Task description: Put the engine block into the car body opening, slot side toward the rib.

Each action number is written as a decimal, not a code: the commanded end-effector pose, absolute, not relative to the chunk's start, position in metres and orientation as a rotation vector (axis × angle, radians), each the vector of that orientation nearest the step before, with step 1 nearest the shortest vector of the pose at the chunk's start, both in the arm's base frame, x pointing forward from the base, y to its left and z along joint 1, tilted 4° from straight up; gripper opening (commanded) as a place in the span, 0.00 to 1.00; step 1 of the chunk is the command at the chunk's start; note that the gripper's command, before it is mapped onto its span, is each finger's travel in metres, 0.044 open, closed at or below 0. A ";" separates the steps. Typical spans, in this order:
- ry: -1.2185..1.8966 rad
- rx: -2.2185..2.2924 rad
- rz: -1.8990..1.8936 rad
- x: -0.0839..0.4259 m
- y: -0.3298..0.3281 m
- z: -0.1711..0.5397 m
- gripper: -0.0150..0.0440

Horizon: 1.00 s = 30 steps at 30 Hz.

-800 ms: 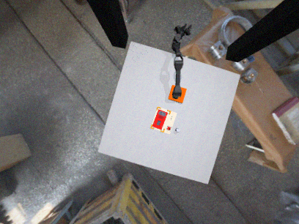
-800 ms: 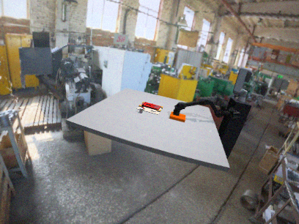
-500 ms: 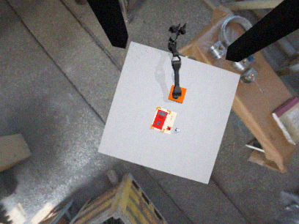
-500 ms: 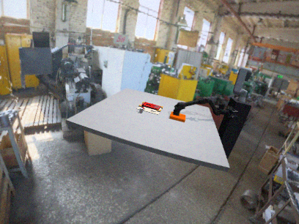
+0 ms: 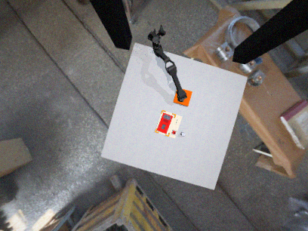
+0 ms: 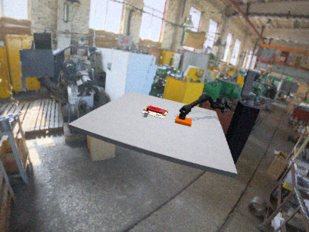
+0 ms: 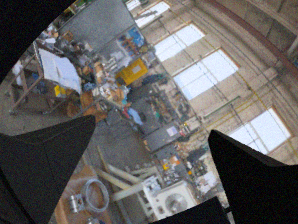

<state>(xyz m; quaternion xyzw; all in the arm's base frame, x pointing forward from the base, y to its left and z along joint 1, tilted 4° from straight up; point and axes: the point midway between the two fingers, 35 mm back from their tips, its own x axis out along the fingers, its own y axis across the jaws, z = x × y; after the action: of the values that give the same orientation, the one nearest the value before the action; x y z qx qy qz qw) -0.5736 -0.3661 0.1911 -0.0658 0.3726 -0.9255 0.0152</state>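
The jaws stood wide apart with nothing between them; the black two-fingered gripper (image 5: 155, 32) (image 6: 225, 104) (image 7: 153, 128) hung beyond the edge of the pale grey square table (image 5: 204, 151) (image 6: 151, 140), on the far side of the arm's orange base plate (image 5: 189, 93) (image 6: 188, 123) from the work. The small grey piece (image 5: 183, 133) (image 6: 145, 114), probably the engine block, sat just beside the cream board with orange corner marks (image 5: 178, 121) (image 6: 156, 114), apart from the red car body (image 5: 164, 123) (image 6: 157, 110) on that board. Its slot and the rib were too small to make out.

The step in hand looked to be the approach. Done well, it called for swinging round high over the car body, keeping the fingers open, then coming straight down astride the block. The slot's direction needed settling before the grip, so that the wrist could turn it toward the rib. A skewed descent might have nudged the piece or clipped the board.
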 end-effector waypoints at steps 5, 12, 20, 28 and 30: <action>1.014 -0.185 -2.727 -0.513 -0.442 0.192 1.00; 0.937 -0.159 -2.557 -0.439 -0.512 0.188 1.00; 0.861 -0.112 -2.299 -0.313 -0.591 0.180 1.00; 0.815 -0.058 -2.035 -0.172 -0.636 0.170 1.00; 0.808 -0.042 -1.968 -0.136 -0.641 0.167 1.00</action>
<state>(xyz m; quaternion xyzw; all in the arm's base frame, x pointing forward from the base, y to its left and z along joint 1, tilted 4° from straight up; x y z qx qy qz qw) -0.1729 -0.6367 0.1701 -0.0252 0.3323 -0.8256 0.4554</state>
